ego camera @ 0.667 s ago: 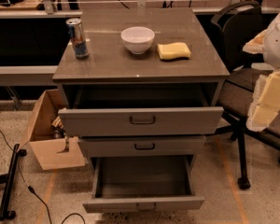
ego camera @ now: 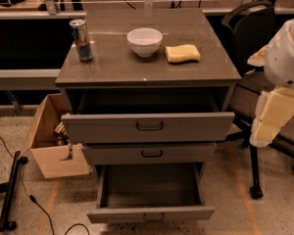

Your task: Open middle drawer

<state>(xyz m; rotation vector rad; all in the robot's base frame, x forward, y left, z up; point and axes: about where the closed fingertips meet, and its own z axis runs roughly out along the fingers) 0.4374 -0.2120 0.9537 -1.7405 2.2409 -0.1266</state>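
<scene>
The gripper (ego camera: 264,131) hangs at the cabinet's (ego camera: 112,67) right, level with the upper drawers and well apart from them, with cream finger pads on a white arm section; whether it is open or closed cannot be told, and it holds nothing that can be seen. The middle drawer (ego camera: 112,154) is the second of the cabinet's three. Its long axis runs left to right across the cabinet, and its flat front with the small dark handle (ego camera: 152,153) faces the camera. That front sits further back than the fronts above and below it, and its inside is hidden. Since the earlier frame all three drawers stand as they did, while the gripper's cream finger pads have come a little lower and nearer the cabinet. The top drawer (ego camera: 103,127) is pulled out, its inside too dark to read. The bottom drawer (ego camera: 117,214) is pulled far out and shows its grey floor. On the cabinet top stand a can (ego camera: 82,39), a white bowl (ego camera: 144,41) and a yellow sponge (ego camera: 183,53). A cardboard box (ego camera: 44,126) at the cabinet's left holds small unclear items.
</scene>
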